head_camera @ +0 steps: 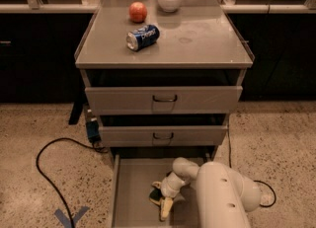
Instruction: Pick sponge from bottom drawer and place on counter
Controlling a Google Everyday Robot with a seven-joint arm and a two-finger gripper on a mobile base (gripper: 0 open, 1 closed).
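One gripper (165, 205): mine, low inside the bottom drawer (129, 192), at the end of my white arm, near the drawer's middle.
Grip: it is wide open, but I cannot tell whether it is closed on anything.
Sponge (156, 194): a small dark pad touching my gripper on its left, down on the drawer floor and partly hidden by me.
Sponge axis: what shows looks longer from the drawer's back to its front than across. I judge that its long axis runs that way, with one end pointing at the cabinet, but too much is covered to be sure.
Done: the drawer is pulled out and I am at the sponge.
Left: a sure hold, the lift out of the drawer, the carry up past the two closed drawer fronts (164, 98), and the set-down.
Counter (202, 44): well above and beyond my gripper. It is the surface that must receive the sponge, and the sponge is not on it yet.
On the counter: a blue soda can (142, 37) on its side, a red fruit (138, 11) and a white bowl (170, 0), all toward the back left. I judge that the right half is free.
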